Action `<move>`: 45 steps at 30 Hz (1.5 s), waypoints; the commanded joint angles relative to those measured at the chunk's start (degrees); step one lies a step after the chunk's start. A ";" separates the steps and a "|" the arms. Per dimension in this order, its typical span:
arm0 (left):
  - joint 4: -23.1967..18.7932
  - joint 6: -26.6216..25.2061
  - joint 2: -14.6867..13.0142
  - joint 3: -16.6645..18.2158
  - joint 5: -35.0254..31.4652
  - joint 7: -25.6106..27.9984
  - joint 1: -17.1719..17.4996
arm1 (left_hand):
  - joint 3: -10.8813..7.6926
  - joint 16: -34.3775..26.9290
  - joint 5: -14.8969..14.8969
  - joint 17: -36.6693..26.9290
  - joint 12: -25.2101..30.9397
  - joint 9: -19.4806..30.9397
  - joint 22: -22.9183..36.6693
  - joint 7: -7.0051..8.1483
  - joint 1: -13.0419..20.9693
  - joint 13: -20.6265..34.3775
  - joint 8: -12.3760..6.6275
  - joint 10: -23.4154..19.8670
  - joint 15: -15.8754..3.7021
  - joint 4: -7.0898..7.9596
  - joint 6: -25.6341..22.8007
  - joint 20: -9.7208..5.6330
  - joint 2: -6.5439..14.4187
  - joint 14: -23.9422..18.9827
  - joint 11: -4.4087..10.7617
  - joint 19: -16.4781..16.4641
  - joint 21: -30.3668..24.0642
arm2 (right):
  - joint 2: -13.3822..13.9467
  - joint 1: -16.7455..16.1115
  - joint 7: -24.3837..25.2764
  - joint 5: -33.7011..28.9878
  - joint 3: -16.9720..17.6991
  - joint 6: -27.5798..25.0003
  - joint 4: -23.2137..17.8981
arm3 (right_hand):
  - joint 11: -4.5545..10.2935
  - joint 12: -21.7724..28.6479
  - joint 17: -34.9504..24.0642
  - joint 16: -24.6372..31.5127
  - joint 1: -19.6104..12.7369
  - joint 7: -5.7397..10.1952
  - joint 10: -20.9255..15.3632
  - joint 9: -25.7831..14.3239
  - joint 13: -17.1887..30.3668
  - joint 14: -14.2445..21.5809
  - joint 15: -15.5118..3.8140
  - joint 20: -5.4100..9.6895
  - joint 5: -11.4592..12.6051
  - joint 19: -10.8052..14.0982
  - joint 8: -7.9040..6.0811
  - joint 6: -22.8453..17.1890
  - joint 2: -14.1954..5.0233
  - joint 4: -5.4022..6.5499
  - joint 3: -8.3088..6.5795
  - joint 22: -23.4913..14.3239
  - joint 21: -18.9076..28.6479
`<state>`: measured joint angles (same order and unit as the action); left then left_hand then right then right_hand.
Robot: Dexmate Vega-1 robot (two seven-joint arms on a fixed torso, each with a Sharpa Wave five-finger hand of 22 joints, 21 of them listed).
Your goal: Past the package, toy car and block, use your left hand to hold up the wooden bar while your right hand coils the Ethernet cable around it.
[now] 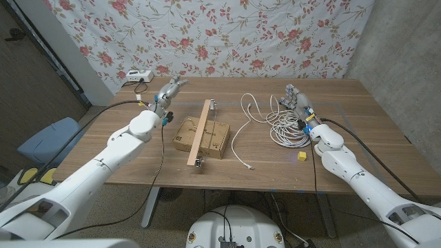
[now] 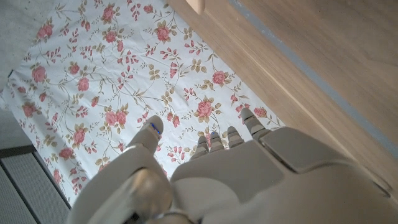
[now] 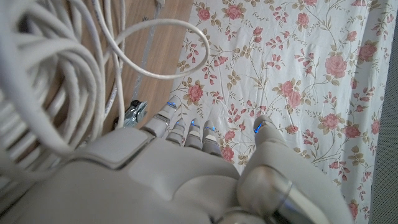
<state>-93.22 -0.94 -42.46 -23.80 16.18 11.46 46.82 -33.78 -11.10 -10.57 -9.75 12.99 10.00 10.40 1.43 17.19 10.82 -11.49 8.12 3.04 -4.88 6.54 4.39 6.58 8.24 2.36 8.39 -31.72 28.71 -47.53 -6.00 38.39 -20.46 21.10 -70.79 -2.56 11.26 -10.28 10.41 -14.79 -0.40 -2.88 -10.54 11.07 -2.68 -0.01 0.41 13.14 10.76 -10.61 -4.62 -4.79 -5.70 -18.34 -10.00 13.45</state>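
Wooden bar (image 1: 201, 132) lies across the package (image 1: 200, 137), hiding part of it. I see left hand (image 1: 167, 93) and right hand (image 1: 296, 98) empty, fingers apart; the toy car I cannot make out.

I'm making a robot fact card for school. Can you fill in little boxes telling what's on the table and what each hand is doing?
bar: wooden bar lies across the cardboard package
cable: white Ethernet cable, partly coiled, beside the right hand
block: small yellow block near the table's front right
left hand: raised, open, holding nothing
right hand: open, by the coil
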 commanded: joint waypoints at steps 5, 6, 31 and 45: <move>-11.54 -18.33 -9.73 -3.37 -10.71 -4.90 -4.96 | -0.34 -0.13 0.43 -0.10 0.76 0.08 0.17 0.14 2.95 0.10 -0.98 -2.94 -0.96 -2.98 -3.33 -0.31 -0.34 -2.08 0.61 -1.78 0.33 | 0.24 -1.95 -1.01 1.25 1.17 2.00 0.04 | -0.41 0.26 -0.29 0.54 -0.04 0.01 -0.27 -0.12 0.18 -0.19 0.40 -0.05 0.15 0.45 -0.38 -0.29 -0.01 -0.19 -0.42 -0.19 -0.28; -12.08 -19.30 -10.15 -3.68 -11.40 -5.34 -5.37 | -0.37 -0.11 0.44 -0.09 0.76 0.08 0.18 -0.10 3.23 0.10 -0.94 -3.11 -0.73 -3.20 -3.51 0.00 -0.31 -2.20 0.41 -1.96 0.34 | 0.29 -2.16 -1.02 1.32 1.27 2.15 -0.06 | -0.38 0.27 -0.30 0.53 -0.03 0.03 -0.29 -0.12 0.18 -0.20 0.39 -0.03 0.14 0.46 -0.38 -0.30 -0.01 -0.20 -0.42 -0.19 -0.29; -20.96 -37.53 -14.52 -20.67 -43.69 -28.04 -22.73 | -2.02 0.00 -0.31 -0.01 1.29 0.17 -0.13 4.20 15.79 0.09 -1.74 -9.47 -3.15 -6.24 -11.63 -1.81 -2.00 -6.61 3.56 -7.75 0.84 | 0.56 -5.79 -0.88 2.66 3.02 5.00 -1.59 | -0.62 0.31 -0.33 0.55 0.23 0.11 -0.45 -0.12 0.18 -0.13 0.43 -0.13 0.06 0.60 -0.40 -0.38 -0.05 -0.26 -0.37 -0.21 -0.56; -21.98 -36.07 -12.92 -25.36 -67.07 -42.90 -25.62 | -2.53 0.39 -0.80 0.00 0.57 0.25 -0.22 6.62 23.16 0.18 -0.61 -9.91 -3.72 -6.33 -10.83 -1.74 -4.38 -7.21 3.88 -9.63 1.65 | 0.64 -6.75 -0.90 3.06 3.45 5.48 -2.00 | -0.49 0.33 -0.37 0.58 0.45 0.16 -0.55 -0.12 0.19 -0.05 0.45 -0.10 0.02 0.75 -0.40 -0.41 -0.11 -0.23 -0.32 -0.22 -0.67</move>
<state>-114.39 -37.51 -56.26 -45.70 -34.54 -20.83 23.87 -35.94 -10.81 -11.02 -9.60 13.87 10.01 10.12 7.21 38.98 10.80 -12.34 -1.50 -0.50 -11.22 -4.86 2.56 2.70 0.99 5.83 -0.84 -30.28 29.31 -53.60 -6.89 41.17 -17.31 26.15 -72.50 -2.98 11.25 -10.54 10.41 -14.77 -0.41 -3.31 -10.54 11.06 -2.56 0.11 0.10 13.13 11.07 -10.76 -4.61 -4.81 -5.95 -18.58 -9.99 13.07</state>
